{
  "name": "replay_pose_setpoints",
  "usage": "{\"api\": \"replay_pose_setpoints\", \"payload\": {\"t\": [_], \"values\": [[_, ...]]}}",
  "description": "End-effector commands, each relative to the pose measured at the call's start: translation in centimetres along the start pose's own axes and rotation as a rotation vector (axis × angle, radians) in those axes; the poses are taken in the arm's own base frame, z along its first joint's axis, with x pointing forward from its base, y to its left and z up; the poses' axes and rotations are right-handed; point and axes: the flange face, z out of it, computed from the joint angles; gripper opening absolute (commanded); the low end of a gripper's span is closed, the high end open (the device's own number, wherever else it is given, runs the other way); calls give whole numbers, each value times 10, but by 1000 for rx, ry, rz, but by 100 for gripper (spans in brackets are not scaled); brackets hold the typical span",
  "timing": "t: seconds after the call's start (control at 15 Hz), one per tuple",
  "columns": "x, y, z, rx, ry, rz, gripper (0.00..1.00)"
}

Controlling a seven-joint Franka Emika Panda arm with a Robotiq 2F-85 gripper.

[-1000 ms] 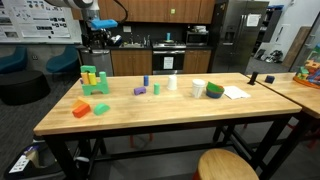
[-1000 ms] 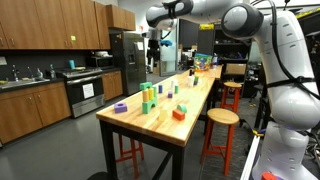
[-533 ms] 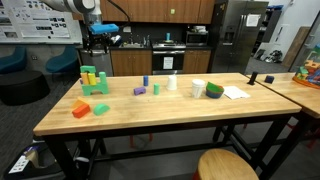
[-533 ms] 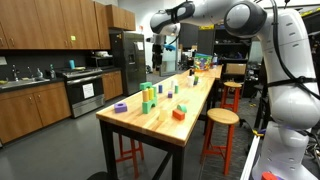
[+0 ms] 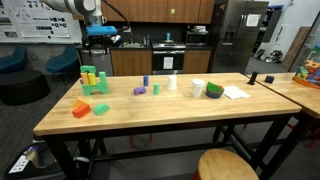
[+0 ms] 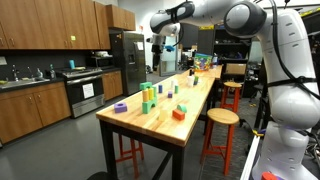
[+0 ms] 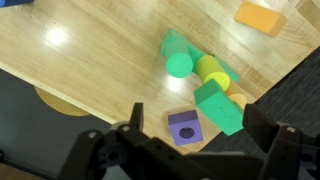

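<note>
Gripper (image 5: 102, 42) hangs high in an exterior view, well above and behind the purple block (image 5: 139, 90), which lies on the wooden worktop (image 5: 170, 118). Left of the purple block in this picture stands a green block stack (image 5: 93, 80). Farther left of it, toward the front edge, lie an orange block (image 5: 81, 108) and a small green piece (image 5: 101, 109). Just right of the purple block stands a blue cylinder (image 5: 145, 80), then a white cup (image 5: 172, 82), and well to the right a green bowl (image 5: 215, 90) beside a sheet of paper (image 5: 236, 92).

In an exterior view along the worktop (image 6: 165, 125), the purple block (image 6: 120, 107) lies near the close end. The green block stack (image 6: 148, 95) stands just beyond it, and the orange block (image 6: 179, 114) sits across from it by the opposite edge. The gripper (image 6: 158, 50) hangs a little beyond and well above the purple block, touching nothing.

Looking down in the wrist view, the gripper (image 7: 193, 112) is spread wide and holds nothing, its fingers (image 7: 135, 118) well apart. The purple block (image 7: 183, 127), with a round hole in its top, shows between them, far below on the worktop (image 7: 90, 50). A green cube (image 7: 218, 107) sits just beside the purple block. A yellow cylinder (image 7: 212, 70) and a green cylinder (image 7: 178, 58) lie just beyond it. The orange block (image 7: 258, 16) lies well apart from the purple block, and a round stool seat (image 7: 55, 100) shows past the worktop's edge.
</note>
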Motion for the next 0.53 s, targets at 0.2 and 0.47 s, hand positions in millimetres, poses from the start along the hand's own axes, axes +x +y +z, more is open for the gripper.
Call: {"api": "replay_pose_setpoints", "payload": {"t": [0.2,0.47], "values": [[-5,4,3,-54,51,365,100],[-22,7,11,-109,73,581,100]]}}
